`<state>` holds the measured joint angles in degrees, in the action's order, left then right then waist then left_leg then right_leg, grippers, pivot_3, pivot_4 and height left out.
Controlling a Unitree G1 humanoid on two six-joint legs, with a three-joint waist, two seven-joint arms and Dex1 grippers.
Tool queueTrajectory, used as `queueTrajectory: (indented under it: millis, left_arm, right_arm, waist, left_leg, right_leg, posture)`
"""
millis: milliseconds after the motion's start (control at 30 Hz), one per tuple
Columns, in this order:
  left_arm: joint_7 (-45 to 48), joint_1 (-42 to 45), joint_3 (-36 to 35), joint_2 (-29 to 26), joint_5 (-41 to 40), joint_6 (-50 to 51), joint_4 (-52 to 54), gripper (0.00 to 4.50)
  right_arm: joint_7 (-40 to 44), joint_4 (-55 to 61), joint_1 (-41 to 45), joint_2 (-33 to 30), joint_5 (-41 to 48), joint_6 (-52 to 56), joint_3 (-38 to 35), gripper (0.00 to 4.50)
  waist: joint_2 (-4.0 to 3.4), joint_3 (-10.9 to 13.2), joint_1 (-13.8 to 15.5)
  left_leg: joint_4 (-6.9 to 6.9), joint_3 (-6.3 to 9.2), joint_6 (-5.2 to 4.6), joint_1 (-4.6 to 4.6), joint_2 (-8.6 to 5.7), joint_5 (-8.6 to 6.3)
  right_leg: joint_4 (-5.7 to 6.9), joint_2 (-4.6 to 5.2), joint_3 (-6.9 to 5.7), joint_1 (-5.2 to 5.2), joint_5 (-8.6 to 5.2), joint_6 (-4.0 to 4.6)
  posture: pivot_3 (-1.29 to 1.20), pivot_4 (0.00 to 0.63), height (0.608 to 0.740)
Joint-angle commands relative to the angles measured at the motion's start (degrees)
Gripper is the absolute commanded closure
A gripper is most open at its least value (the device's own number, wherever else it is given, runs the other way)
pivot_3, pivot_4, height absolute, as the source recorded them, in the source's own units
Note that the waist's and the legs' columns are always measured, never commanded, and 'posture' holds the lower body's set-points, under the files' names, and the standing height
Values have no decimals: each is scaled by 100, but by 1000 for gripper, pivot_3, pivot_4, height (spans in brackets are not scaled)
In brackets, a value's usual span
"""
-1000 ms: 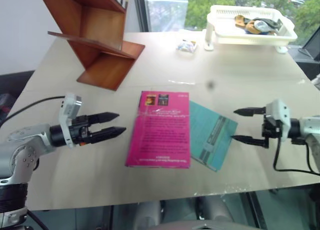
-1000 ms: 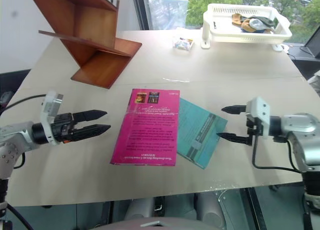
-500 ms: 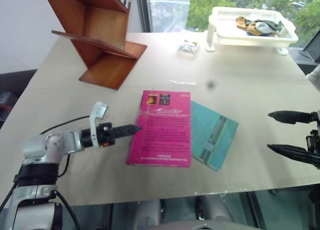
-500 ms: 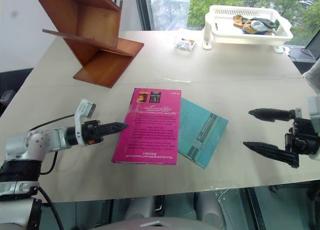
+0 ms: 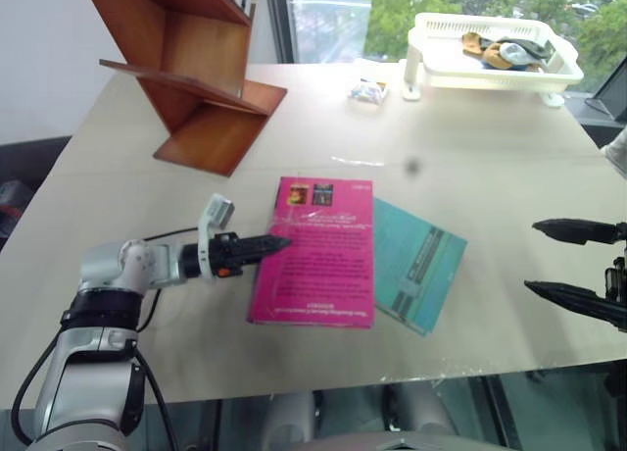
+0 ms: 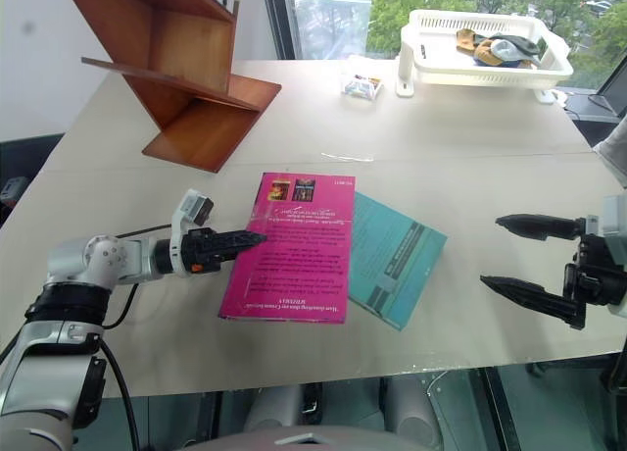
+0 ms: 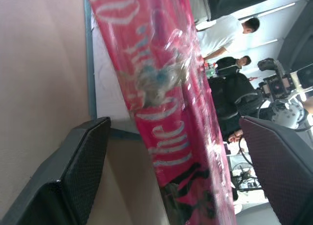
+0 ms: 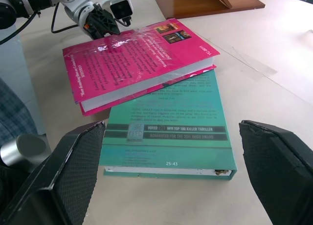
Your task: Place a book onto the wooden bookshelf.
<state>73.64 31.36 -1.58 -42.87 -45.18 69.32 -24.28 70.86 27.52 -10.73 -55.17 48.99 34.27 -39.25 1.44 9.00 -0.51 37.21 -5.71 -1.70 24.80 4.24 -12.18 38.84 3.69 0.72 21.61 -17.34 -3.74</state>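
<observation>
The magenta-pink book (image 5: 318,260) lies flat in the middle of the table, its right edge resting on a teal book (image 5: 423,265). My left gripper (image 5: 284,242) points level at the pink book's left long edge. In the left wrist view that edge of the book (image 7: 166,112) stands between the two fingers with a gap on each side, so the gripper is open. At the table's right edge my right gripper (image 6: 492,250) is open and empty, well clear of both books. The wooden bookshelf (image 5: 196,69) stands at the back left.
A white basket tray (image 5: 490,59) holding small items sits at the back right, with a small packet (image 5: 367,91) near it. People and equipment show beyond the table in the left wrist view.
My left gripper moved right to the pink book's left edge and rolled about its axis. My right gripper drew back toward the table's right edge. The books stayed put.
</observation>
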Motion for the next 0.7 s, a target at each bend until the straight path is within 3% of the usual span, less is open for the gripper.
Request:
queueTrajectory:
  millis: [33,133,167,300,500,700]
  left_arm:
    - [212,65,-74,-111,15,-21,-15,2193]
    - [232,-57,-327,-237,-117,147,86,3503]
    - [257,-156,-381,-295,-163,200,176,3743]
    - [251,-587,-552,-452,-272,289,505,3810]
    - [-242,-542,-1269,-303,-707,483,967,3810]
    - [-608,-926,-1049,-67,-593,373,1483,3810]
  right_arm:
    - [-6,29,11,-16,23,-117,-185,0]
    - [-62,51,7,53,-2,-174,-131,0]
    - [-91,65,11,84,7,-192,-109,0]
    - [-110,46,31,114,-2,-229,-66,0]
    - [-127,-199,177,182,111,-212,-80,0]
    - [-108,-353,262,197,-124,-437,217,0]
  waist:
    - [0,0,0]
    - [1,1,-11]
    - [1,1,-14]
    - [1,1,-30]
    - [11,5,41]
    - [9,4,25]
  left_leg:
    - [0,0,0,0,0,0]
    - [0,1,0,1,0,0]
    - [0,1,0,0,0,0]
    - [-1,0,0,-1,2,0]
    - [5,9,0,1,2,0]
    - [5,6,0,0,0,0]
  right_leg:
    - [0,0,0,0,0,0]
    - [0,0,0,1,0,0]
    - [0,0,0,1,0,0]
    - [1,0,3,2,0,0]
    - [1,5,-10,0,0,0]
    - [2,5,-6,-3,0,0]
  posture:
    - [0,150,740]
    - [0,150,740]
    - [0,150,740]
    - [0,150,740]
    - [0,150,740]
    - [0,150,740]
